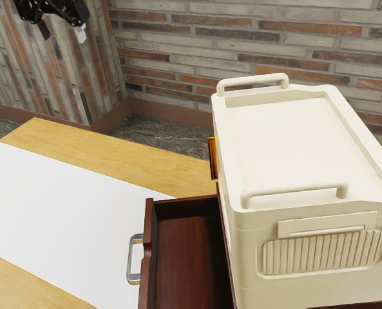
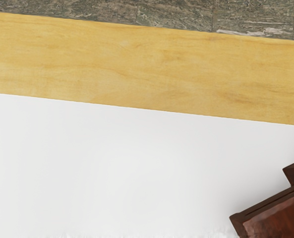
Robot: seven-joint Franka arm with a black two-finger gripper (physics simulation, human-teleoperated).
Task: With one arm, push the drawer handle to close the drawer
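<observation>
High in the exterior view's upper left hangs my black gripper [image 1: 62, 32], its two fingertips apart with nothing between them, well above the table. The dark red-brown drawer [image 1: 187, 257] stands pulled out toward the exterior view's left, its inside bare. On its front is a silver bar handle [image 1: 133, 261], and the gripper is far from it, touching nothing. In the wrist view a corner of the brown wooden drawer unit [image 2: 275, 218] shows at the lower right.
A large cream case [image 1: 284, 141] with two top handles sits on the drawer's cabinet. An amber object [image 1: 212, 158] stands behind it. A white strip [image 1: 55, 219] crosses the wooden table [image 1: 113, 151]; brick walls rise beyond. The wrist view shows the white strip [image 2: 112, 168] and table edge [image 2: 137, 64].
</observation>
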